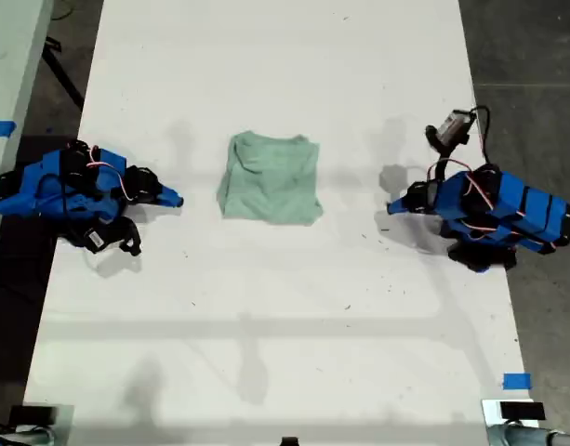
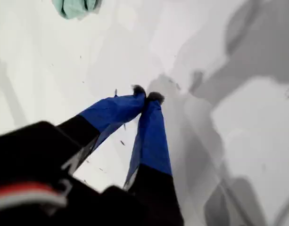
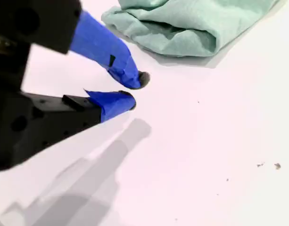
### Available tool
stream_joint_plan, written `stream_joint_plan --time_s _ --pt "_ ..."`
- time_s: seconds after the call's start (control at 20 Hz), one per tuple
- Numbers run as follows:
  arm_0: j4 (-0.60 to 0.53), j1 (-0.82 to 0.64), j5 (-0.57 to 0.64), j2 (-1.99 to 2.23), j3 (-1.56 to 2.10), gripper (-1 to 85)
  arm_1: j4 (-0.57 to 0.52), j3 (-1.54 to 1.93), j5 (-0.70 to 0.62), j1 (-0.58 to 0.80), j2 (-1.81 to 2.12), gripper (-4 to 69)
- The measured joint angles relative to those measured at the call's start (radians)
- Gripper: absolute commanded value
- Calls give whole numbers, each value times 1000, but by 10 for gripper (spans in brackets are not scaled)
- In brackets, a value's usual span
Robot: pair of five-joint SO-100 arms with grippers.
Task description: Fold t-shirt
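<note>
The t-shirt, pale mint green, lies folded into a rough square in the middle of the white table. My second gripper rests on the table at the exterior view's left, a short way from the shirt's edge. In the second wrist view its blue fingertips are all but touching, holding nothing, and the shirt's folded edge lies just beyond them. My first gripper sits at the exterior view's right, farther from the shirt. It is shut on nothing, and only a corner of the shirt shows.
Both blue arms lie low on the table, one at each side of the exterior view. A small camera module on wires stands behind the arm at that view's right. Blue tape marks the table's near corner on the same side. Dark floor borders the table.
</note>
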Motion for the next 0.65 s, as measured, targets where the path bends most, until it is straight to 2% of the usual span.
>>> stream_joint_plan --time_s 0.15,0.65 --pt "0 23 0 0 0 53 2 0 -67 -3 0 24" --pt "0 29 0 0 0 53 2 0 -77 -5 0 24"
